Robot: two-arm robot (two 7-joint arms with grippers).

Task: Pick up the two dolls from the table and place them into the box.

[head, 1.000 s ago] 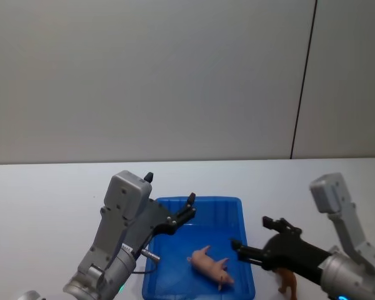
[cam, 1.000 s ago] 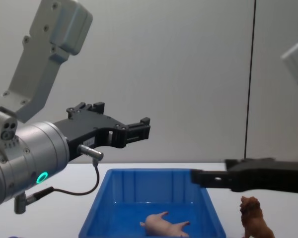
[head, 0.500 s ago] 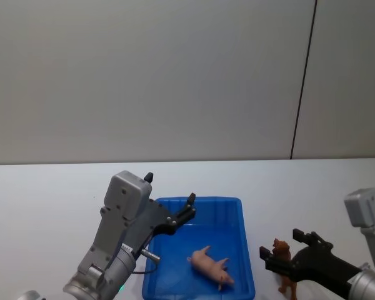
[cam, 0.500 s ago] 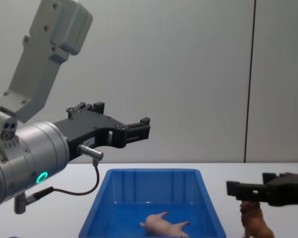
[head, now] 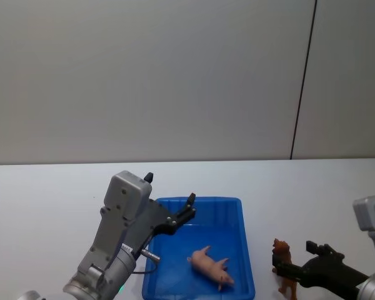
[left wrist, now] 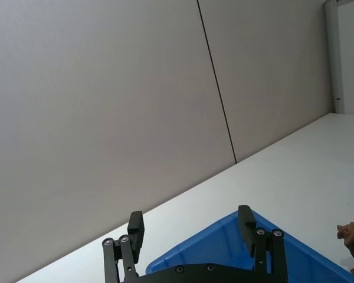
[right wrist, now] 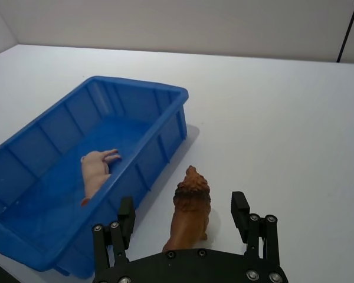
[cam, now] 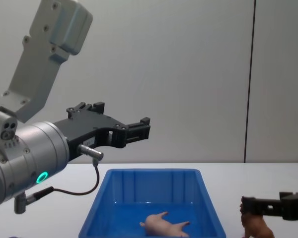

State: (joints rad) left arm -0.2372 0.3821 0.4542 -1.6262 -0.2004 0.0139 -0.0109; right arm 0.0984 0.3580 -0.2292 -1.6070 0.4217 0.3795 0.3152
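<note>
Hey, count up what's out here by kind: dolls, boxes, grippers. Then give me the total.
Dolls: 2, the pig and the lion
Boxes: 1, the blue box
Grippers: 2, the left gripper and the right gripper
Total: 5

Plain grey wall (head: 144,75) behind, dark vertical seam (head: 303,81) right of centre
</note>
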